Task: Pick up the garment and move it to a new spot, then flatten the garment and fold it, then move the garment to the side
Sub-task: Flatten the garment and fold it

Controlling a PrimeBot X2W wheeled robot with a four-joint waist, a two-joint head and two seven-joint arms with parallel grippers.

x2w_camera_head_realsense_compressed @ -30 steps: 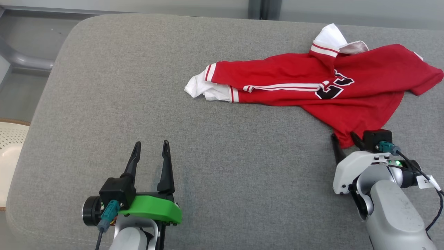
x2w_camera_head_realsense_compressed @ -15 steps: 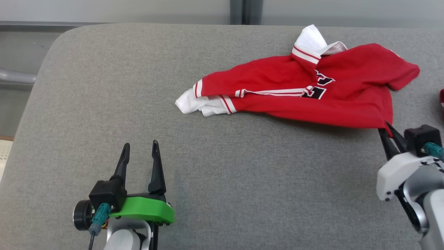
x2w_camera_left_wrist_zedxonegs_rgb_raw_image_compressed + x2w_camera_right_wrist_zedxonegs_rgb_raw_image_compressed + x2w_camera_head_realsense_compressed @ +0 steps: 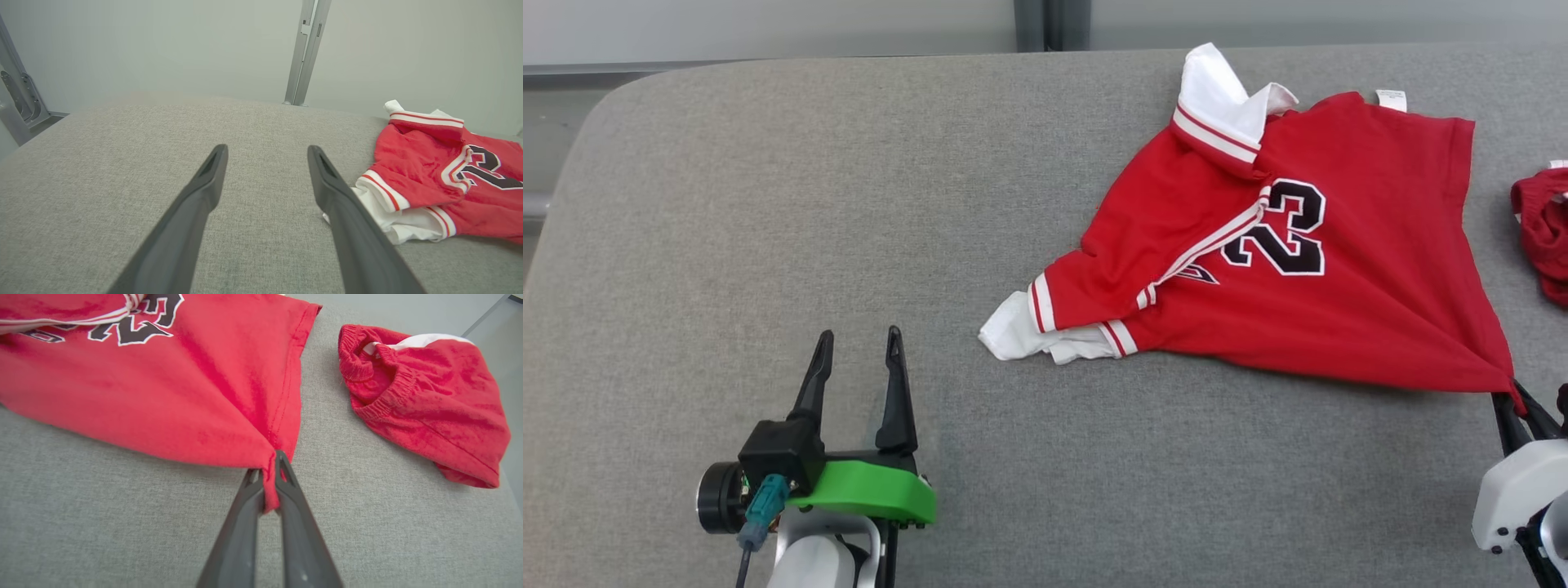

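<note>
Red jersey with black 23, white collar and white sleeve ends lies on right half of grey surface. Collar toward far edge, sleeves bunched toward centre. Near right hem corner drawn to point, fabric fanning out from it. Right pincer clenched on that corner, cloth pinched between both fingers. Second red garment near jersey's right side, not touching. Left pincer released, empty, at near left, well apart from jersey.
</note>
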